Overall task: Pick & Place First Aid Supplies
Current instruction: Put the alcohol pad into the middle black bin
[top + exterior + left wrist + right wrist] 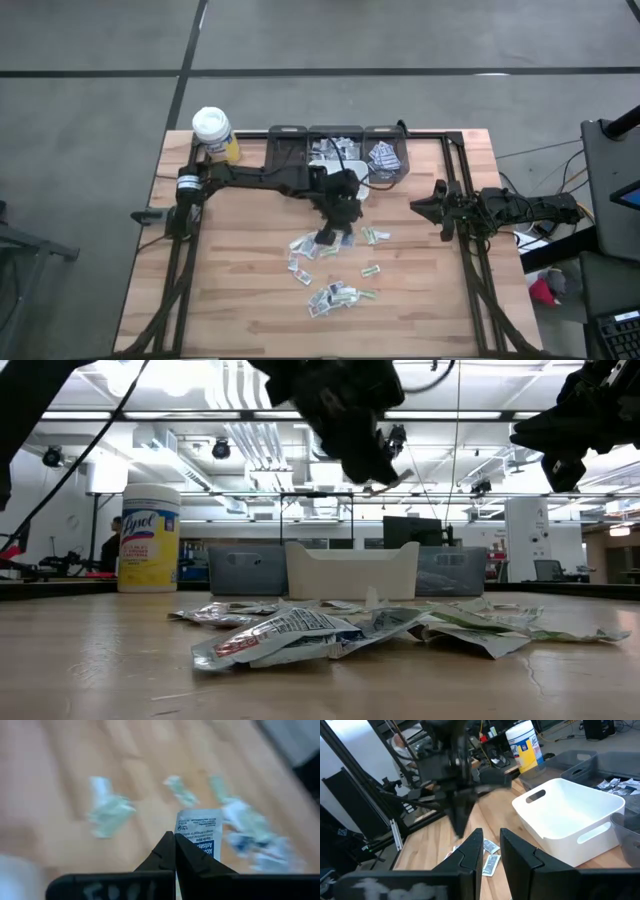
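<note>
Left gripper [175, 851] pinching a white printed packet [200, 835] above the scattered packets [335, 272], right gripper [491, 851] waiting slightly parted, holding nothing.

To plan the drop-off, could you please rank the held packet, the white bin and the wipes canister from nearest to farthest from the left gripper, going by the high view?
From the left gripper, over the table's middle:
1. The held packet, pinched between its shut fingers.
2. The white bin, toward the far edge, beside the grey bins.
3. The wipes canister, at the far left corner.
</note>
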You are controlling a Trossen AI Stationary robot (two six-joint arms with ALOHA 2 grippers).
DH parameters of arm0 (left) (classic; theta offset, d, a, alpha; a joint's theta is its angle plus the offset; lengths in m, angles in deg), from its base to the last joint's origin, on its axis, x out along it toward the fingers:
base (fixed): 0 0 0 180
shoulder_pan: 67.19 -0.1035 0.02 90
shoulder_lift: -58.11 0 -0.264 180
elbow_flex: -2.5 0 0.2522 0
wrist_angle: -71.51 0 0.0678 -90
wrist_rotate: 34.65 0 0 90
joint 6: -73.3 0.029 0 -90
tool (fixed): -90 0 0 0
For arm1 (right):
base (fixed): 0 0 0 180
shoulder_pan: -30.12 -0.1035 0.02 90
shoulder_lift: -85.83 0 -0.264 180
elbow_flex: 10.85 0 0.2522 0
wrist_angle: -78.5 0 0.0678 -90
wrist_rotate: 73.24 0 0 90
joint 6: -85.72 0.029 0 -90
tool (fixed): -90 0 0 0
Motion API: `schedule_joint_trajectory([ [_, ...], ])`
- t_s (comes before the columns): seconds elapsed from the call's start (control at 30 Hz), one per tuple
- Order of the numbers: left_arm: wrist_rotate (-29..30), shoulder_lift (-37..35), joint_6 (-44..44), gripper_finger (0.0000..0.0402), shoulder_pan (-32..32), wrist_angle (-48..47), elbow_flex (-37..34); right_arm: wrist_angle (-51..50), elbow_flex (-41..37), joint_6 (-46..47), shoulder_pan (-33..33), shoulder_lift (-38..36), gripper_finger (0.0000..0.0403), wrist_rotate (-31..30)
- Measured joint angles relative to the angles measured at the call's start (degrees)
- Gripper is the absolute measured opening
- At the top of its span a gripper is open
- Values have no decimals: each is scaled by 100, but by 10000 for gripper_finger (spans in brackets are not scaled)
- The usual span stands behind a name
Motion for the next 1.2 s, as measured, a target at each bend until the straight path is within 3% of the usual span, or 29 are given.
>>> schedule_joint_trajectory([
  [0.27,2063,0,484,0,-144,-340,609,0,-1,-1,-1,0,63,-1],
  [0.6,3535,0,-776,0,-1002,203,745,1,0,0,1,0,63,-1],
  [0.9,3665,0,-2463,0,-2127,531,745,-1,-2,0,-1,0,63,-1],
  [1.2,3096,152,-3489,0,-2748,528,748,1,0,0,1,0,63,-1],
])
